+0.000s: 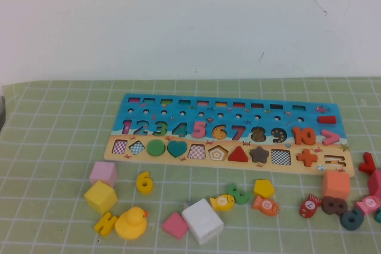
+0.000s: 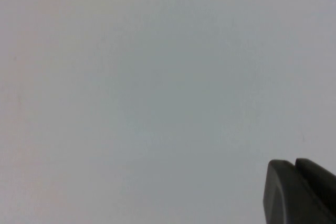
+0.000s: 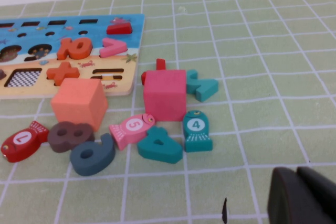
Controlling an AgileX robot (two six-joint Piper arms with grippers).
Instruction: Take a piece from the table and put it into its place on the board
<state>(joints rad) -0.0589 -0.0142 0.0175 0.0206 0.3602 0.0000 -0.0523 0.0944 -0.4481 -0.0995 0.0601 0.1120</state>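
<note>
Mat under right tool, left tool facing wall, board 1-10

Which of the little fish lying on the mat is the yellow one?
The yellow fish lies in front of the board, just left of the green 3. The others are orange, red, pink and teal. Neither claw is near it.

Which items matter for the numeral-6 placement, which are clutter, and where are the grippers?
Job: small flat yellow wooden numeral 6 on the mat; long blue-and-tan wooden puzzle board.
Clutter: yellow rubber duck, white cube, green numeral 3, orange cube.
Left gripper, right gripper: only in their wrist views, away from the piece.
</note>
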